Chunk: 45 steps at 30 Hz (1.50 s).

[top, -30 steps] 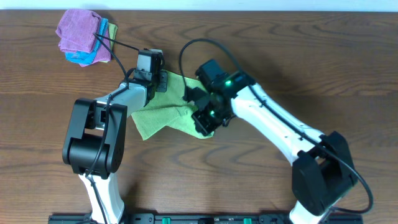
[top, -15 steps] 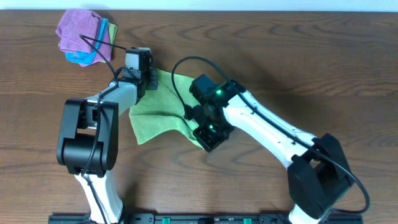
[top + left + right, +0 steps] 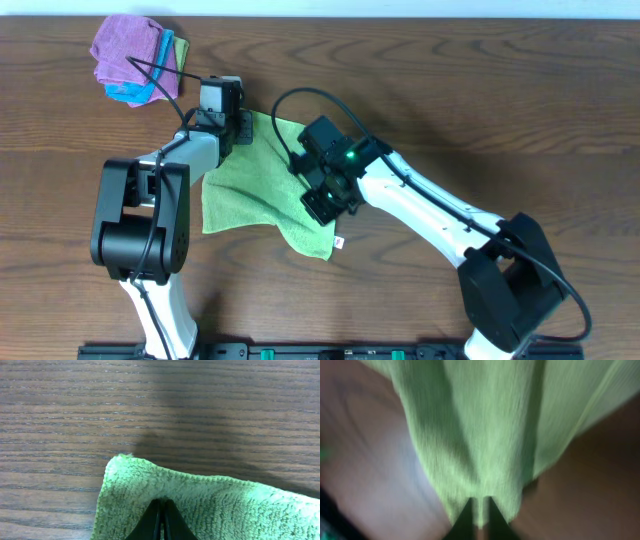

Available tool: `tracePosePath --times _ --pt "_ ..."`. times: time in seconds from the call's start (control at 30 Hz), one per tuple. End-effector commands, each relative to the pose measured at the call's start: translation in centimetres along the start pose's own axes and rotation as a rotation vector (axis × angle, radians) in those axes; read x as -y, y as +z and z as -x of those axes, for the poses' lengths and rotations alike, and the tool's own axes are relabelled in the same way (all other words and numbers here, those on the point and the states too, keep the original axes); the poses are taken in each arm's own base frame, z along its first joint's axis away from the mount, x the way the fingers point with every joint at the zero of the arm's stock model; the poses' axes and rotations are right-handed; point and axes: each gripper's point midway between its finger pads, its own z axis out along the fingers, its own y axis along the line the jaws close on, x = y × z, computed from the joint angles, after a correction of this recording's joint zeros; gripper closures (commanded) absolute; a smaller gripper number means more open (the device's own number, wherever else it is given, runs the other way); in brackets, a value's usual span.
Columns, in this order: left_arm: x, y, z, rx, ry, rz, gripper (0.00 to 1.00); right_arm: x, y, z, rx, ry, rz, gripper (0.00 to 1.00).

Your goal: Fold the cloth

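The lime-green cloth (image 3: 258, 185) lies partly spread on the wooden table, its small white tag (image 3: 339, 242) at the near right corner. My left gripper (image 3: 243, 128) is shut on the cloth's far left corner; in the left wrist view the closed fingertips (image 3: 161, 510) pinch the green terry (image 3: 210, 505) on the table. My right gripper (image 3: 318, 200) is slightly open and closing on the cloth's right part and holds it lifted; in the blurred right wrist view the cloth (image 3: 485, 435) hangs from the fingertips (image 3: 480, 510).
A pile of folded cloths, purple (image 3: 125, 48) on top with light blue (image 3: 140, 92) and a green edge under it, sits at the far left corner of the table (image 3: 520, 120). Black cables run from both arms.
The right gripper has carried the cloth's edge down a little, and the cloth has spread out wider. The left gripper shifted left with its corner, then held still.
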Motion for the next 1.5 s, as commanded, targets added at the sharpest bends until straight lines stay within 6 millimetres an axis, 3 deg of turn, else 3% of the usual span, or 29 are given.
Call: tracePosePath --times 0.0,0.3,0.43,0.7,0.93,1.2,1.47 --pt "-0.3 1.3 -2.8 -0.074 -0.021 -0.007 0.94 1.0 -0.7 2.2 0.093 0.002 -0.025 0.99" --pt "-0.3 1.3 -2.8 -0.074 -0.021 -0.007 0.94 4.8 1.7 5.5 0.199 0.049 -0.043 0.99" --pt "-0.3 1.3 -2.8 -0.074 -0.021 -0.007 0.94 4.7 3.5 6.6 0.225 0.037 -0.010 0.98" --pt "-0.3 1.3 -2.9 -0.074 -0.021 -0.007 0.95 6.8 4.7 7.9 0.271 0.049 -0.104 0.99" --pt "-0.3 1.3 -2.9 -0.074 -0.021 -0.007 0.94 7.5 7.0 6.9 0.225 0.062 -0.113 0.99" --pt "-0.3 1.3 -2.9 -0.075 -0.021 -0.007 0.94 10.8 6.7 7.1 0.240 0.098 -0.268 0.98" --pt "-0.3 1.3 -2.9 -0.075 -0.021 -0.007 0.94 15.6 5.1 7.2 0.292 0.248 -0.330 0.98"
